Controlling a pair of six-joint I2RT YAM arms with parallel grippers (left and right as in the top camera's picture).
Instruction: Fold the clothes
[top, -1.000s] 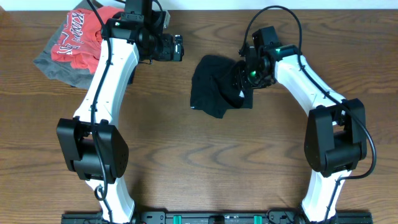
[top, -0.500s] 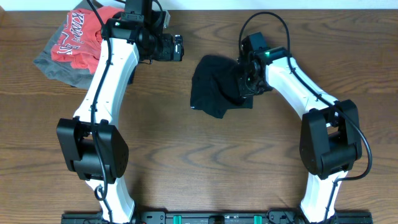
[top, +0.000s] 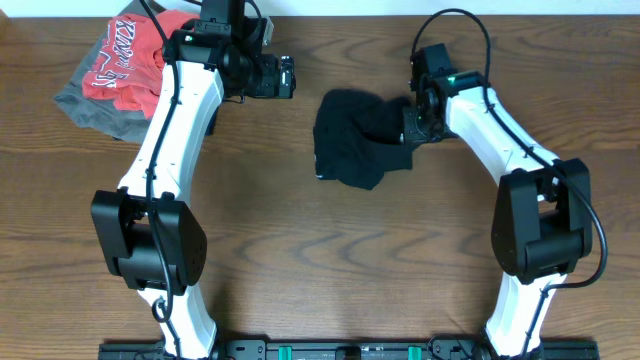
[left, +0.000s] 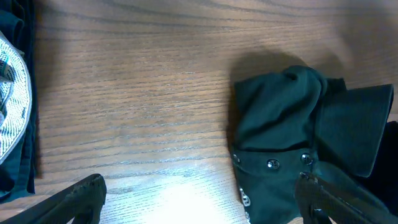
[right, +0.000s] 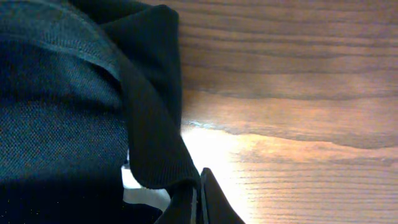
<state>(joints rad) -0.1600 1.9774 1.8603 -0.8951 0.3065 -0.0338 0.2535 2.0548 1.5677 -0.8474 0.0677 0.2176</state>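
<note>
Closest in, on the right wrist view, a folded edge of the black garment (right: 93, 93) is being pinched by the right gripper (right: 199, 196), whose fingers (right: 214, 208) are being pressed together on the cloth. A second ago these jaws were being held half apart over the same edge, so the grip is only just being made.

Further out, on the overhead view, the garment is being kept in a crumpled heap on the bare table (top: 300, 260), near the middle and slightly toward the far side, with its right edge caught at the gripper. Compared with half a second ago, the heap is being drawn a little to the right, and the right arm is being swung back outward with it. This is being read as a brief tug that leaves the cloth crumpled. No fold is being formed yet, so the task is being judged as at an early stage. With only one edge held, bunching rather than spreading is being risked.

Beyond it, the left gripper (top: 291, 77) is being held above the table just left of the garment, unmoved, its fingers (left: 74, 196) spread wide with nothing between them.

Farthest off, in the far left corner, the red shirt (top: 130, 55) and the grey garment (top: 95, 110) are being left untouched.
</note>
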